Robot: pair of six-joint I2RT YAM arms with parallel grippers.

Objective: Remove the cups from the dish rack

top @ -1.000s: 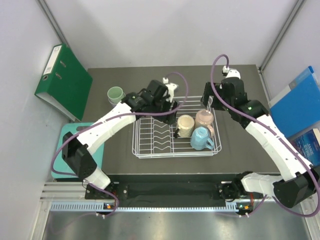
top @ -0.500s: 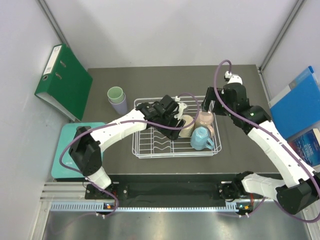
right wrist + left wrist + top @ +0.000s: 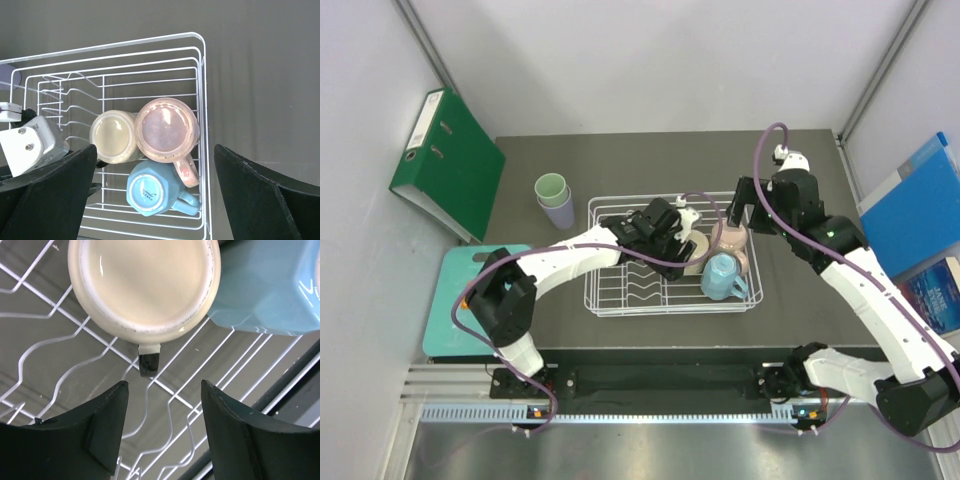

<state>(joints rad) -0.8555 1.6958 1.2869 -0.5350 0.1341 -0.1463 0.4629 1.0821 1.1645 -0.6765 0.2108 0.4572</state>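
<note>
Cream-yellow cup (image 3: 145, 285) sits in the dish rack (image 3: 202, 75), at twelve o'clock of the spread left claw (image 3: 162, 388) in its wrist view; right claw (image 3: 155, 150) hangs spread wide overhead.

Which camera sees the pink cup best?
The right wrist camera: the pink cup shows whole, with its handle. The top camera shows it small and partly hidden. The left wrist camera misses it.

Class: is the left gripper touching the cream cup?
Apart. The left wrist view shows bare dish rack wires between the left gripper and the cream cup.
</note>
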